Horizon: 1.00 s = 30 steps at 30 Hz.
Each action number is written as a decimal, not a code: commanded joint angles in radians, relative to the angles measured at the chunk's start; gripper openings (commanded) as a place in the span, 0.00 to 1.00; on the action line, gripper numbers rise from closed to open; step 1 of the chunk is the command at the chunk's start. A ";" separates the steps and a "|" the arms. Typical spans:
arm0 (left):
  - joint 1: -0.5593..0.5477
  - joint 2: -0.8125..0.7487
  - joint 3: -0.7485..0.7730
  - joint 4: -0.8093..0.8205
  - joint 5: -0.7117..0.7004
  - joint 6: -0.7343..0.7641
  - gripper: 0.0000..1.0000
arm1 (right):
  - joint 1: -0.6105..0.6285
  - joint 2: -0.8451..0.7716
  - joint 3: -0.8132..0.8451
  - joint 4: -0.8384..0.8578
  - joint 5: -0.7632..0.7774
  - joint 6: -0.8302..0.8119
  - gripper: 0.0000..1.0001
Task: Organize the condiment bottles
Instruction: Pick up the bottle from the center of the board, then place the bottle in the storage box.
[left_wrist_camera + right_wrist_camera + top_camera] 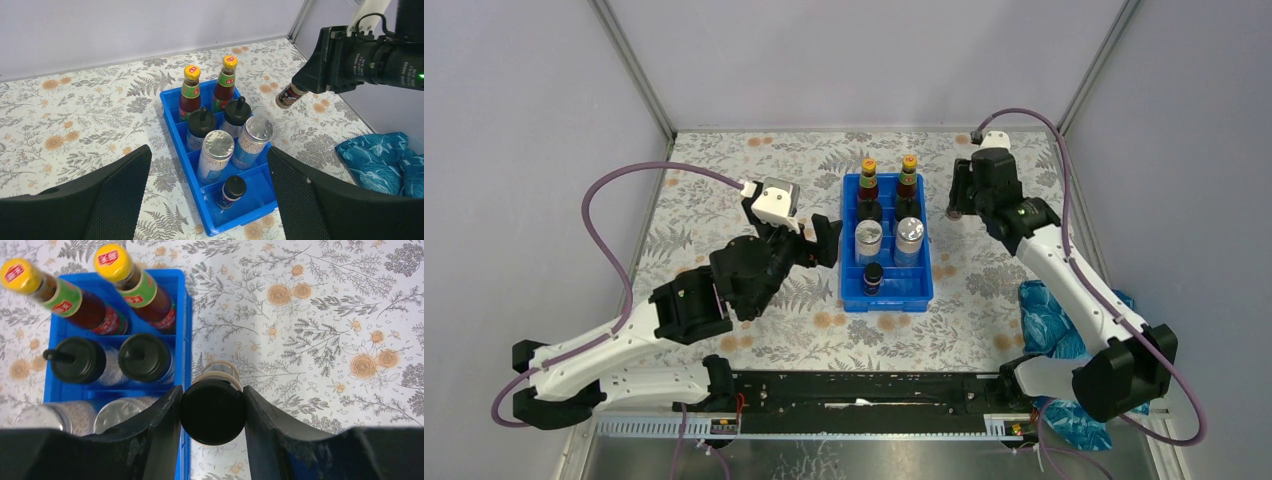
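Observation:
The blue tray [906, 292] holds several condiment bottles. Two dark red ones with yellow caps [868, 178] stand in its far row. Two black-domed ones [870, 210] come after them, then two silver-lidded jars [868, 238]. One short black-capped jar [873, 277] stands in the near row, left side. My right gripper [212, 390] is shut on another short black-capped jar [212, 411], held tilted above the table just right of the tray [287, 96]. My left gripper [209, 152] is open with nothing between its fingers, hovering left of the tray and facing it.
A crumpled blue cloth [1049, 320] lies at the right beside the right arm's base. Grey walls close in the floral tabletop [724, 190] on the left, back and right. A black rail [864, 390] runs along the near edge.

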 commanded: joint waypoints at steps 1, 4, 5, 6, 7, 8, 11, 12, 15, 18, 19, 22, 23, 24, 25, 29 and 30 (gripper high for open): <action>-0.007 0.008 0.025 -0.003 -0.026 -0.012 0.90 | 0.072 -0.084 -0.008 -0.067 0.075 -0.020 0.00; -0.007 0.015 0.027 -0.004 -0.029 -0.012 0.90 | 0.114 -0.123 -0.016 -0.109 0.085 -0.019 0.00; -0.007 0.019 0.028 -0.003 -0.029 -0.013 0.90 | 0.127 -0.136 -0.018 -0.125 0.092 -0.019 0.00; -0.007 0.023 0.029 -0.003 -0.029 -0.013 0.90 | 0.141 -0.150 -0.022 -0.142 0.099 -0.017 0.00; -0.007 0.028 0.031 -0.002 -0.028 -0.013 0.90 | 0.164 -0.165 -0.026 -0.155 0.110 -0.016 0.00; -0.007 0.031 0.032 -0.001 -0.029 -0.013 0.90 | 0.179 -0.179 -0.032 -0.171 0.120 -0.014 0.00; -0.007 0.041 0.038 0.002 -0.029 -0.011 0.90 | 0.225 -0.222 -0.047 -0.222 0.138 -0.002 0.00; -0.007 0.044 0.040 0.003 -0.027 -0.010 0.90 | 0.242 -0.234 -0.054 -0.235 0.141 0.003 0.00; -0.007 0.057 0.047 0.004 -0.026 -0.010 0.90 | 0.289 -0.277 -0.074 -0.275 0.150 0.023 0.00; -0.007 0.067 0.053 0.006 -0.027 -0.010 0.90 | 0.333 -0.311 -0.093 -0.305 0.156 0.042 0.00; -0.007 0.070 0.053 0.007 -0.027 -0.012 0.90 | 0.346 -0.321 -0.100 -0.313 0.154 0.049 0.00; -0.007 0.076 0.055 0.007 -0.029 -0.012 0.90 | 0.381 -0.344 -0.121 -0.323 0.141 0.066 0.00; -0.007 0.077 0.056 0.007 -0.030 -0.012 0.90 | 0.391 -0.351 -0.128 -0.322 0.131 0.070 0.00; -0.007 0.077 0.057 0.007 -0.031 -0.012 0.90 | 0.401 -0.354 -0.133 -0.320 0.128 0.074 0.00; -0.007 0.080 0.058 0.007 -0.032 -0.012 0.90 | 0.414 -0.355 -0.137 -0.320 0.128 0.077 0.00; -0.007 0.086 0.059 0.010 -0.033 -0.010 0.90 | 0.471 -0.335 -0.147 -0.307 0.133 0.088 0.00; -0.007 0.088 0.060 0.009 -0.035 -0.010 0.90 | 0.480 -0.327 -0.148 -0.301 0.137 0.090 0.00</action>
